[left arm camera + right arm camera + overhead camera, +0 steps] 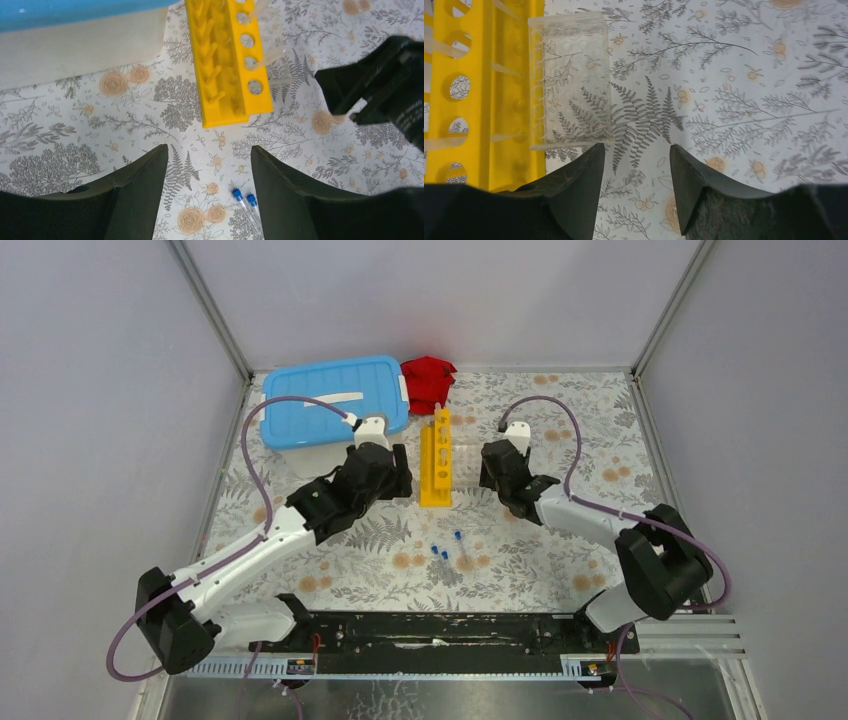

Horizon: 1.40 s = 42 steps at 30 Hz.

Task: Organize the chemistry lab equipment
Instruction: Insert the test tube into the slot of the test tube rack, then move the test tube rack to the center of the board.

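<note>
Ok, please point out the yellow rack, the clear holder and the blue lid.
yellow rack [435, 465]: top external view, middle of its length.
clear holder [570, 80]: right wrist view, centre of its top face.
blue lid [340, 378]: top external view, its far half.

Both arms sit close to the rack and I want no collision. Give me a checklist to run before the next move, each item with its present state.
1. Left pincer open and empty: ok.
2. Right pincer open and empty: ok.
3. Tubes racked: not ok. They lie loose on the table, on the near side of the rack.
4. Holder free of the right pincer: ok. It sits beside the rack, ahead of the fingertips.
5. Arms apart: ok. The rack and holder lie between them.
6. Tub lid on: ok.
</note>
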Each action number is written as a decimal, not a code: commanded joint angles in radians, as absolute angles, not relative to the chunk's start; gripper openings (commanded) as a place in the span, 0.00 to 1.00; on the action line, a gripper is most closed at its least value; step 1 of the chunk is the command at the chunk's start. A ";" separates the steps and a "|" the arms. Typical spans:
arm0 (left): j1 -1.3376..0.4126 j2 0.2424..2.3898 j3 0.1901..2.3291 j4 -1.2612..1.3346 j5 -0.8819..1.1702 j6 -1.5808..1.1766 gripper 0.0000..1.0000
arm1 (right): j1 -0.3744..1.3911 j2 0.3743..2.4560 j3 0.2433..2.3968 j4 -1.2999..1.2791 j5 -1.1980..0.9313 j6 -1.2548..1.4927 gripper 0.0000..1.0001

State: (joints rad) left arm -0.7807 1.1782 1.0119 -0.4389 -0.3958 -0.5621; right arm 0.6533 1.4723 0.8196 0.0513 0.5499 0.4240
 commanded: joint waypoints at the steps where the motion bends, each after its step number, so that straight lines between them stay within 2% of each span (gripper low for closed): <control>1: -0.801 1.124 0.944 -0.358 -0.395 -0.623 0.69 | 0.609 1.550 0.909 0.139 0.410 0.387 0.57; 11: -0.887 1.086 0.853 -0.333 -0.432 -0.682 0.68 | 0.560 1.702 1.040 0.110 0.330 0.363 0.54; 31: -0.972 1.139 0.781 -0.265 -0.432 -0.726 0.66 | 0.510 1.807 1.032 0.126 0.280 0.370 0.48; 33: -0.977 1.147 0.779 -0.263 -0.433 -0.727 0.66 | 0.506 1.815 1.034 0.121 0.273 0.369 0.45; 37: -0.982 1.152 0.775 -0.259 -0.439 -0.727 0.66 | 0.501 1.831 1.045 0.095 0.258 0.373 0.28; 42: -0.986 1.147 0.764 -0.257 -0.440 -0.733 0.66 | 0.501 1.838 1.044 0.069 0.257 0.387 0.22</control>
State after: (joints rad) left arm -0.9756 1.1500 0.7803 -0.3244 -0.4072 -0.7136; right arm 0.5144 1.8137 1.0248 0.1173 0.2615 0.3798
